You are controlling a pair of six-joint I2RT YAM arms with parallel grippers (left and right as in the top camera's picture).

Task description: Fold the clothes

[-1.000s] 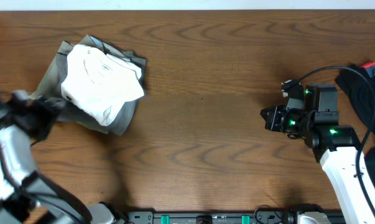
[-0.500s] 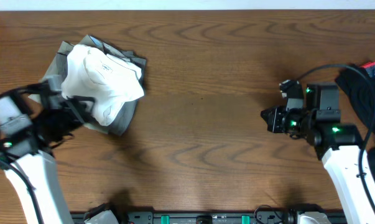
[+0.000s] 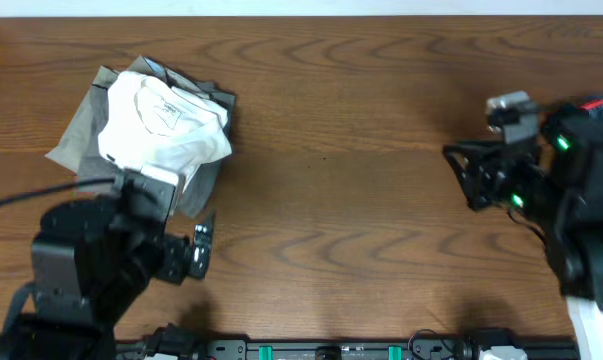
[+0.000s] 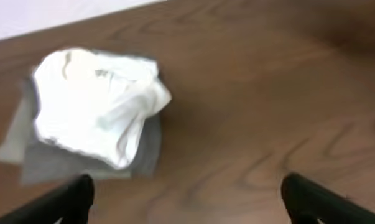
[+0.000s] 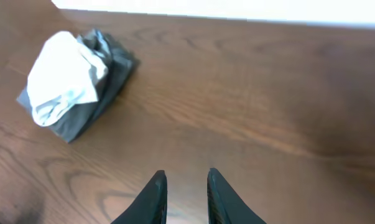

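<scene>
The white T-shirt (image 3: 161, 125) lies bunched on top of the grey-khaki trousers (image 3: 73, 135) at the far left of the tabletop (image 3: 361, 200), the two making one loose stack rather than a flat, squared one. Half a second ago the left gripper (image 4: 187, 200) was in the air above the near-left edge of that stack. Now it has pulled back toward the front edge and sits apart from the cloth, its jaws spread wide with nothing between them. The stack itself looks unmoved. The right gripper (image 5: 185, 193) has drawn away to the right and lifted, well apart from the clothes. Its jaws were together a second ago and now stand narrowly parted high above bare wood, holding nothing. With both arms clear and neither holding anything, this reads as a release and retreat. The pile seems either counted as done or about to be approached again, since the shirt's edges are still rumpled.
</scene>
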